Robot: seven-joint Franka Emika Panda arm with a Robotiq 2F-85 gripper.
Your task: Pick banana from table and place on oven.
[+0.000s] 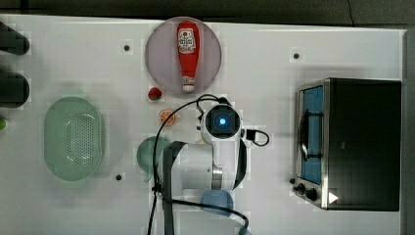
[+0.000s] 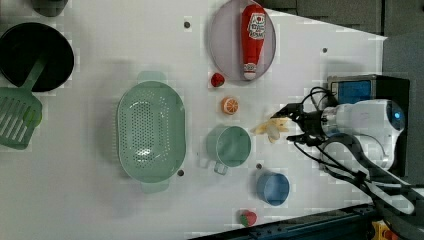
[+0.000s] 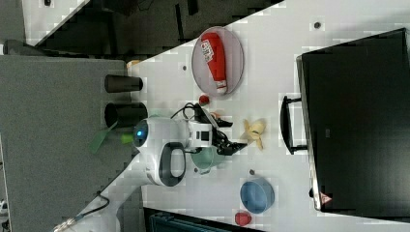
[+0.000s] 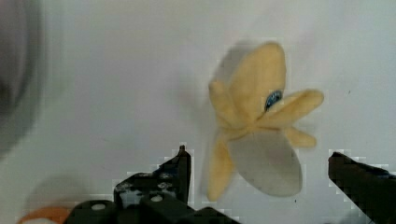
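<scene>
While the arm (image 1: 205,166) reaches over the middle of the table (image 1: 73,54) in the top view, its white wrist housing with a blue light covers the gripper and the banana beneath it. The oven (image 1: 362,142) stands at the top view's right, its glass door facing the arm. A green cup (image 1: 146,152) and a blue cup (image 1: 217,200) are each partly covered by the arm.

Left view: the arm enters from the left view's right and lies nearly level across the picture, in front of the oven (image 2: 357,89), most of which it hides. The gripper (image 2: 291,123) points toward the banana (image 2: 272,128), jaws spread wide and holding nothing; the fruit lies on the table just beyond the fingertips, between the green cup (image 2: 229,146) and the arm. An orange slice (image 2: 230,105) lies near by.

Right view: the arm comes from the right view's left, the gripper (image 3: 232,136) open and empty. The banana (image 3: 255,131), peeled with skin flaps splayed, rests between the fingertips and the oven's (image 3: 358,121) door handle. The green cup (image 3: 209,157) is partly hidden behind the wrist.

Wrist view: the banana (image 4: 259,135) lies on the white table (image 4: 116,70), with one dark finger (image 4: 180,170) on either side of its pale end, both apart from it. The second finger is cut off at the frame edge.
</scene>
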